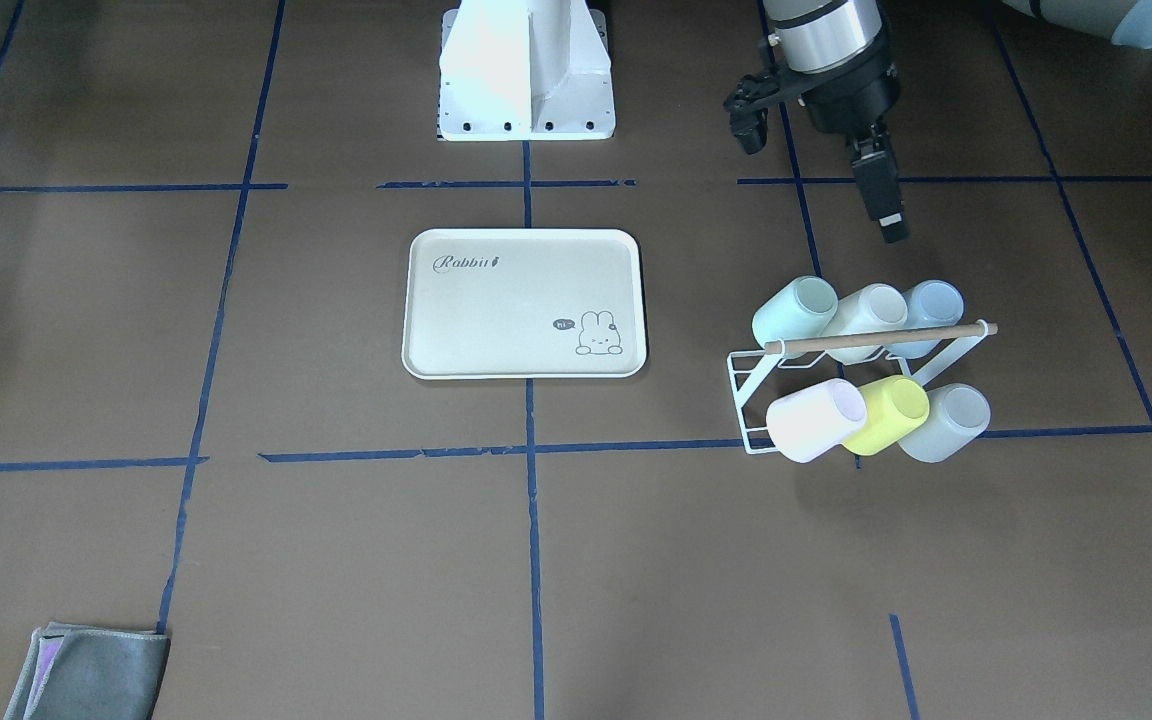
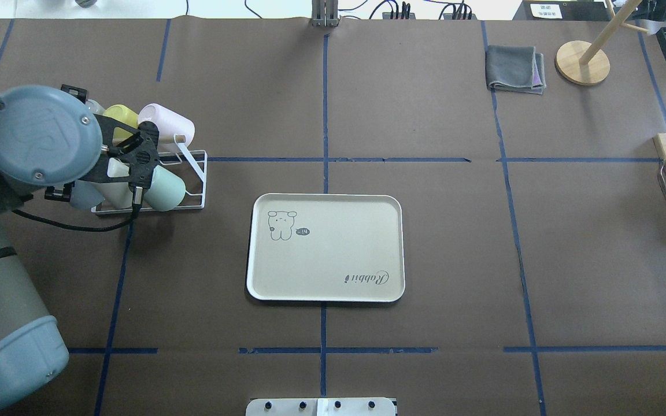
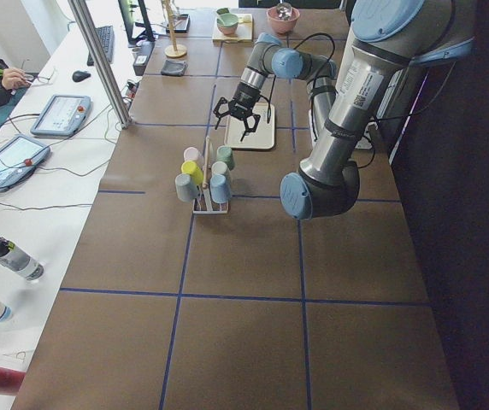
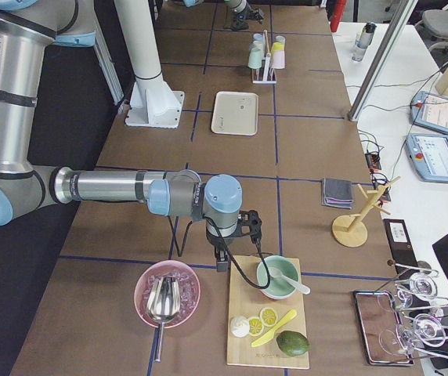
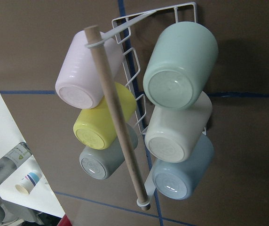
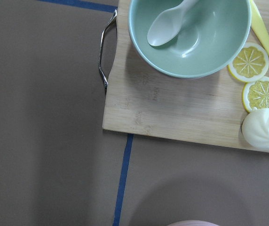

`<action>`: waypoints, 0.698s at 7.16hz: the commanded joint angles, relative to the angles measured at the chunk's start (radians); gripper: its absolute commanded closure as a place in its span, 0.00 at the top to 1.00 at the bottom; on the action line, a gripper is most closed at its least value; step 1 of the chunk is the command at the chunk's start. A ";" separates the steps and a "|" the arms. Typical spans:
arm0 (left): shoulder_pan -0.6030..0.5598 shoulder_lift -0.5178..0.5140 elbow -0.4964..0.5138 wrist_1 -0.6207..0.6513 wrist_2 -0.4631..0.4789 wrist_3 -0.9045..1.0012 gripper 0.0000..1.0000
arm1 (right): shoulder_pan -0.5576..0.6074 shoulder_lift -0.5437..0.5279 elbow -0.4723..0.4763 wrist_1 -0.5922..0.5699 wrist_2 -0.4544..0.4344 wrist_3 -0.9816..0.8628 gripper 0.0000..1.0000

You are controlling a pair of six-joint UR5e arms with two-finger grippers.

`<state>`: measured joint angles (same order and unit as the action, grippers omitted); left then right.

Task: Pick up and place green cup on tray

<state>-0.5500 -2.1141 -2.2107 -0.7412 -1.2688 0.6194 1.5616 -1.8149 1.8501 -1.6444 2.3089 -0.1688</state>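
The green cup [image 1: 794, 310] is a pale mint tumbler standing upside down at the end of a white wire rack [image 1: 748, 400], on the tray's side. It also shows in the overhead view [image 2: 166, 189] and bottom-on in the left wrist view [image 5: 181, 66]. The tray [image 1: 496, 320] is cream with "Rabbit" lettering and lies empty at the table's middle [image 2: 333, 254]. My left gripper [image 1: 893, 232] hovers above the rack [image 2: 132, 162], looks open and holds nothing. My right gripper [image 4: 224, 254] shows only in the exterior right view, far from the rack; it is open.
The rack also holds off-white [image 5: 177, 134], pale blue [image 5: 181, 172], pink [image 5: 85, 73], lime [image 5: 101, 125] and grey [image 5: 101, 160] cups under a wooden rod [image 5: 115, 113]. A folded grey cloth [image 2: 515, 68] and a wooden stand [image 2: 581, 62] sit far right. A cutting board [image 6: 172, 108] with a green bowl [image 6: 209, 52] lies under my right wrist.
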 commanded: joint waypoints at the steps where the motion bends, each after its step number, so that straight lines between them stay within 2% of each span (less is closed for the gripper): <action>1: 0.042 -0.024 0.063 0.028 0.054 0.099 1.00 | 0.000 -0.001 0.000 0.000 0.003 0.000 1.00; 3: 0.051 -0.036 0.103 0.025 0.068 0.154 1.00 | 0.000 -0.003 -0.005 0.000 0.004 0.000 1.00; 5: 0.085 -0.067 0.199 0.008 0.112 0.145 1.00 | 0.000 -0.006 -0.006 -0.002 0.007 0.000 1.00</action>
<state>-0.4761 -2.1673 -2.0579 -0.7220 -1.1738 0.7641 1.5616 -1.8188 1.8442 -1.6455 2.3145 -0.1681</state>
